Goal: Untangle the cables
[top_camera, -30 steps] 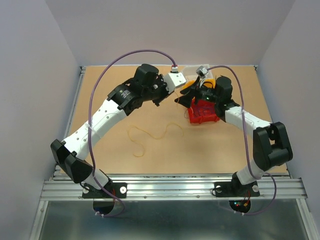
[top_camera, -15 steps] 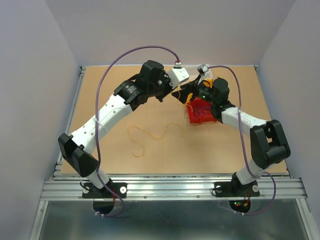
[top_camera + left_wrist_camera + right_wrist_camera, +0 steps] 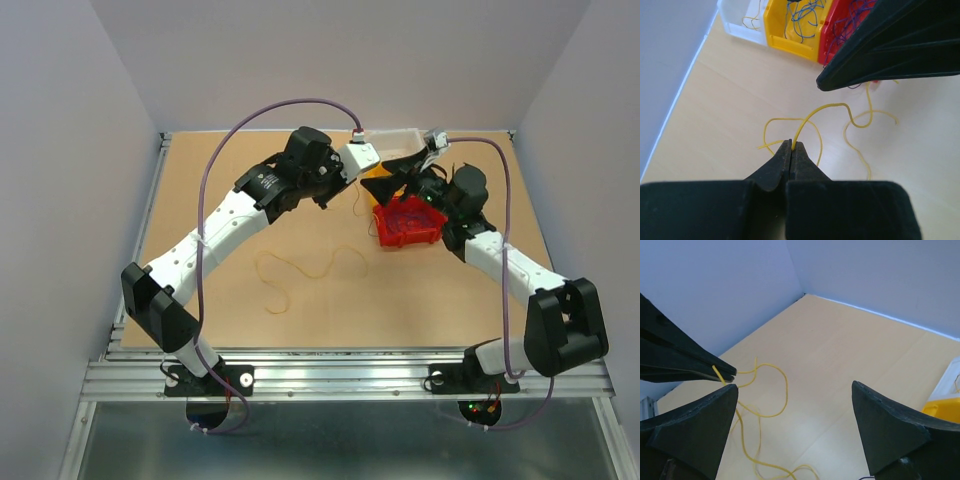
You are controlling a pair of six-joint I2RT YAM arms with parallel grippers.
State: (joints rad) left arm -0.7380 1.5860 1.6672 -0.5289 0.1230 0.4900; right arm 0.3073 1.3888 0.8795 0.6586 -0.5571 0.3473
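My left gripper is shut on a thin yellow cable, which arches away from the tips and runs under a finger of my right gripper. In the top view the left gripper is just left of the red bin. My right gripper is wide open and empty, facing the left gripper's tips with the yellow cable looping below; in the top view the right gripper is above the bins. Blue-purple cables lie in the red bin and the yellow bin.
A clear bin with a few yellow strands stands by the back wall, also seen in the top view. A loose yellow cable lies on the wooden table in front of the arms. Walls close in on three sides.
My left gripper has hardly moved, still close to the bins. My right arm has swung to the right and its gripper now points left at the left gripper.
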